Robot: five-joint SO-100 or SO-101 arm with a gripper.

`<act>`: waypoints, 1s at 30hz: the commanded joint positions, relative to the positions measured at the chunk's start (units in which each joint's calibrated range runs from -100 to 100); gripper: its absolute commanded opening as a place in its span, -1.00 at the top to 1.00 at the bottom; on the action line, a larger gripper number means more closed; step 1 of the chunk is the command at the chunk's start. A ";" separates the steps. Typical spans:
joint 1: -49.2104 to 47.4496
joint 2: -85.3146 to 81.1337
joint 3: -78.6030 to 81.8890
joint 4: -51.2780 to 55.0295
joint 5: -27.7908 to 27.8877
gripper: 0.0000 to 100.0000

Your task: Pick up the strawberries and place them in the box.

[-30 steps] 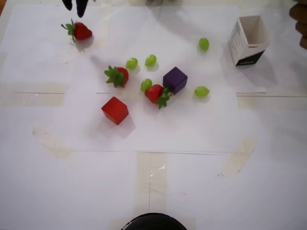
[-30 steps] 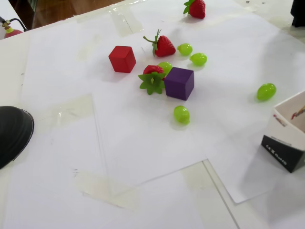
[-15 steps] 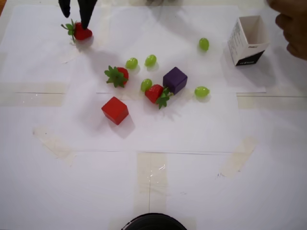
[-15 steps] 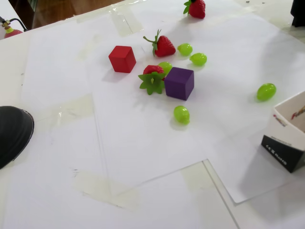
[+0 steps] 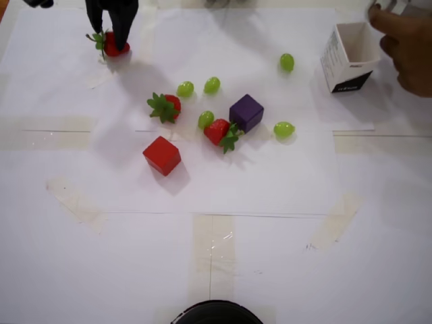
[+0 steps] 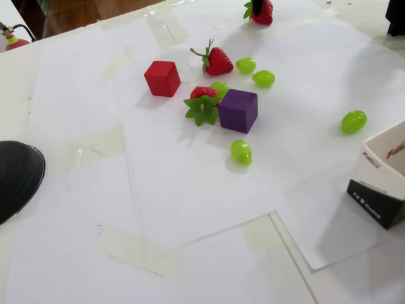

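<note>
Three red strawberries with green tops lie on the white paper. One strawberry (image 5: pixel 116 47) is at the far left, also at the top edge of the fixed view (image 6: pixel 262 12). My black gripper (image 5: pixel 113 39) comes in from the top edge and is closed around it at table level; only its tip shows in the fixed view (image 6: pixel 257 5). A second strawberry (image 5: pixel 166 106) (image 6: pixel 217 61) lies in the middle. The third strawberry (image 5: pixel 219 132) (image 6: pixel 202 101) lies against a purple cube (image 5: pixel 246 112) (image 6: pixel 238 110). The white box (image 5: pixel 351 57) (image 6: pixel 380 183) stands at the far right, mouth open.
A red cube (image 5: pixel 162 155) (image 6: pixel 162 78) sits left of the middle. Several green grapes (image 5: pixel 212 85) (image 6: pixel 240 152) are scattered around the cubes. A person's hand (image 5: pixel 408 47) is beside the box. A black round object (image 5: pixel 216 314) (image 6: pixel 16 177) sits at the near edge.
</note>
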 commanded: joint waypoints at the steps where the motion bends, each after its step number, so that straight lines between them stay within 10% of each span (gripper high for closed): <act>1: -0.58 0.41 0.11 -1.09 -0.59 0.54; 30: -1.10 3.34 0.20 -3.87 -0.93 0.66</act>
